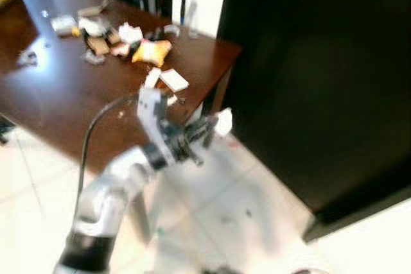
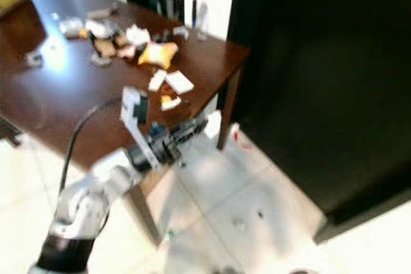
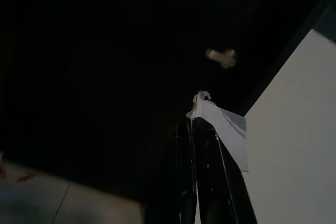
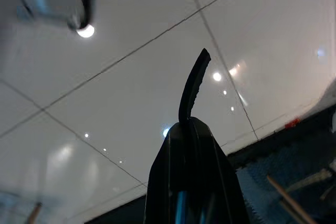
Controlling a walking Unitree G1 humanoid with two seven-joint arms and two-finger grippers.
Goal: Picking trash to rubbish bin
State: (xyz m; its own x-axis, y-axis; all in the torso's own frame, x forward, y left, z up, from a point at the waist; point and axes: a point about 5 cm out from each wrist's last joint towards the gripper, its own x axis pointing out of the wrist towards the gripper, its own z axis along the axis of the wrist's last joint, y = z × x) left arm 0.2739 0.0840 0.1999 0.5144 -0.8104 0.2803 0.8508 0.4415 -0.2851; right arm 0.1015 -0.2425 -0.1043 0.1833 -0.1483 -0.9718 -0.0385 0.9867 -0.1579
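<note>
Holding a white scrap (image 3: 223,129) pinched in the left gripper (image 1: 212,129), we're past the table's (image 1: 58,101) corner and out over the tiled floor (image 1: 257,203), with the arm stretched toward a big dark panel (image 1: 321,62). So that piece is picked, but we can't see a bin anywhere yet, so the drop is still to come.

Plenty left, too: the table has a whole heap of wrappers (image 1: 106,33), an orange packet (image 1: 152,51) and a couple of white bits (image 1: 173,79) near its edge. We'd call it early days, lots of trips to go.

The right gripper (image 4: 193,85) hangs over the floor with its fingers pressed together on a curved black strip.
</note>
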